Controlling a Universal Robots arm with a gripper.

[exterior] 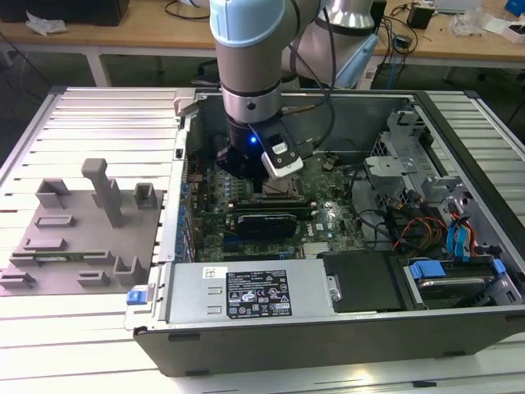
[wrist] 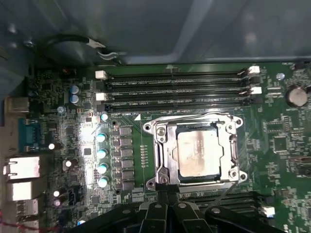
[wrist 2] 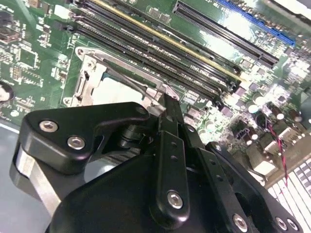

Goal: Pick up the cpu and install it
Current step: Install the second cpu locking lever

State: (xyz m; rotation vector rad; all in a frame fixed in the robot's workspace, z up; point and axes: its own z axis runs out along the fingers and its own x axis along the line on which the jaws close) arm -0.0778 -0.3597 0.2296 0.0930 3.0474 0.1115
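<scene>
The cpu [wrist: 198, 153], a small square chip with a silvery top, lies flat inside the metal-framed socket [wrist: 163, 150] on the green motherboard [wrist: 53, 107]. Part of the cpu [wrist 2: 112, 89] also shows beyond the black linkages in the second wrist view. My gripper [wrist: 167, 191] is shut with nothing between its fingers, its tips pressed together right at the socket frame's edge, beside the cpu and not on it. In the exterior view the gripper [exterior: 261, 190] reaches down into the open computer case over the motherboard.
Memory slots [wrist: 180, 92] run along two opposite sides of the socket. A black card [exterior: 267, 223] stands just in front of the gripper, with the power supply [exterior: 246, 291] at the case front. Drive bays and cables [exterior: 455, 246] fill the exterior view's right. A grey fixture plate [exterior: 74, 238] lies outside on the left.
</scene>
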